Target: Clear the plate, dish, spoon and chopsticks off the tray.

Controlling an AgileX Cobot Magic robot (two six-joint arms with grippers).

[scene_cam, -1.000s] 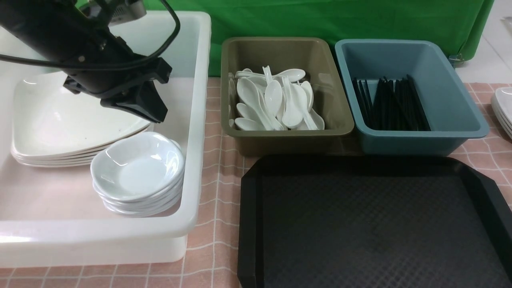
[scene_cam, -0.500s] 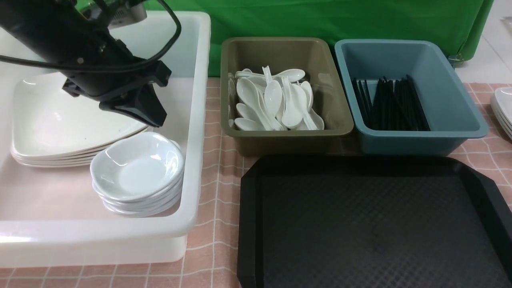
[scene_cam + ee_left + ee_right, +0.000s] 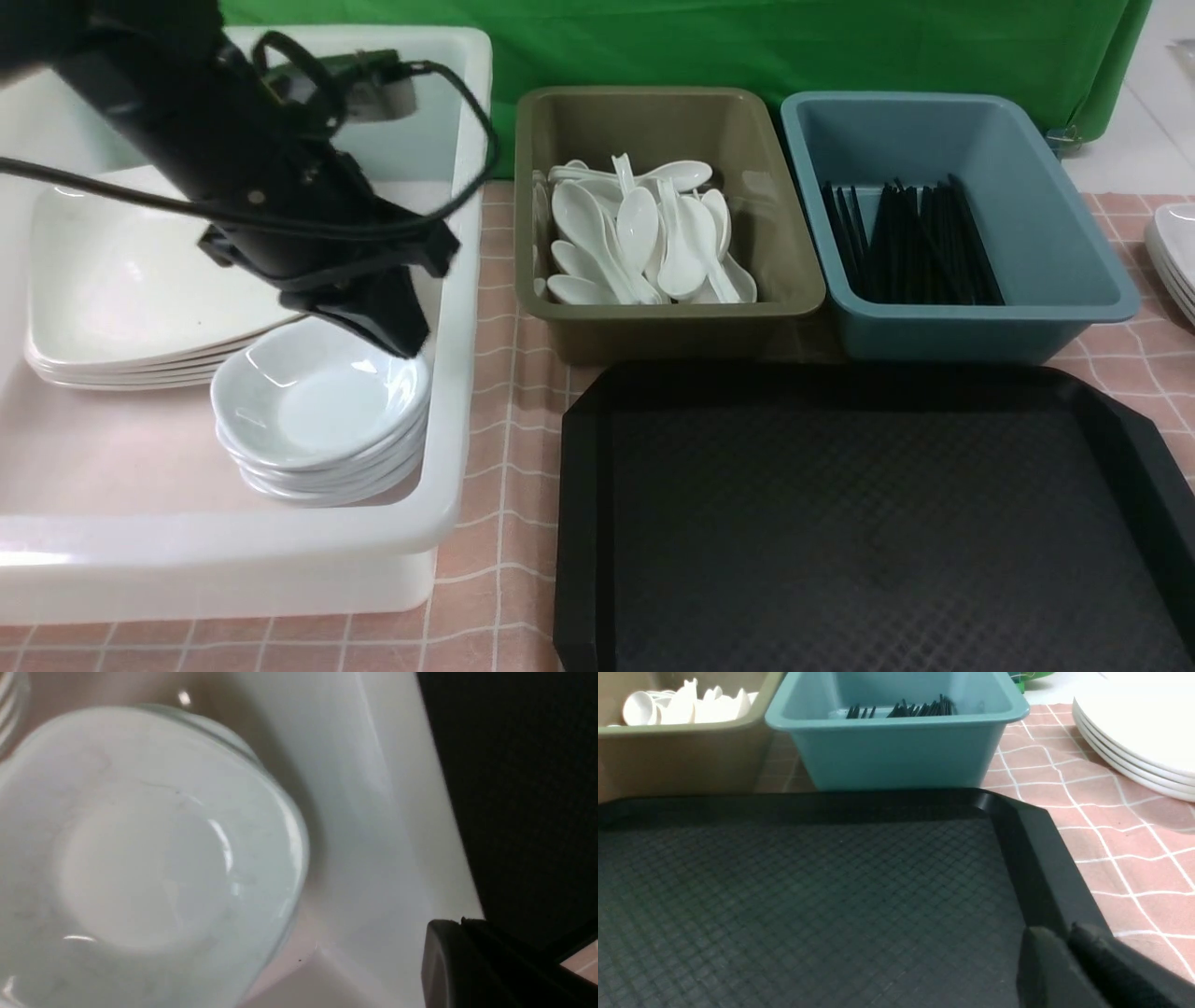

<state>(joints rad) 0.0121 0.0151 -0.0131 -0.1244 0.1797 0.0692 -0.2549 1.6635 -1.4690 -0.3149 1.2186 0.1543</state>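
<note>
The black tray [image 3: 581, 485] lies at the front right with nothing on it; it also fills the right wrist view [image 3: 1031, 835]. Large white square plates [image 3: 121, 271] are stacked in the white tub. A stack of small white dishes [image 3: 317, 411] stands beside them and shows in the left wrist view [image 3: 140, 858]. My left gripper [image 3: 397, 338] is shut and empty, hanging just above the far right rim of the dish stack [image 3: 460, 926]. White spoons [image 3: 635, 233] lie in the olive tub. Black chopsticks [image 3: 915, 247] lie in the blue-grey tub. My right gripper [image 3: 1064, 933] is part open and empty over the tray's right rim.
The white tub [image 3: 462, 280] stands at the left, the olive tub [image 3: 672, 322] and the blue-grey tub [image 3: 980, 327] behind the tray. Another stack of white plates [image 3: 1134, 751] sits on the pink checked cloth at the far right. A green backdrop hangs behind.
My left arm has moved right and down, from over the large plates to over the stack of small dishes. My right arm has moved down and sideways, and its gripper has opened a little. Nothing on the table has moved.
</note>
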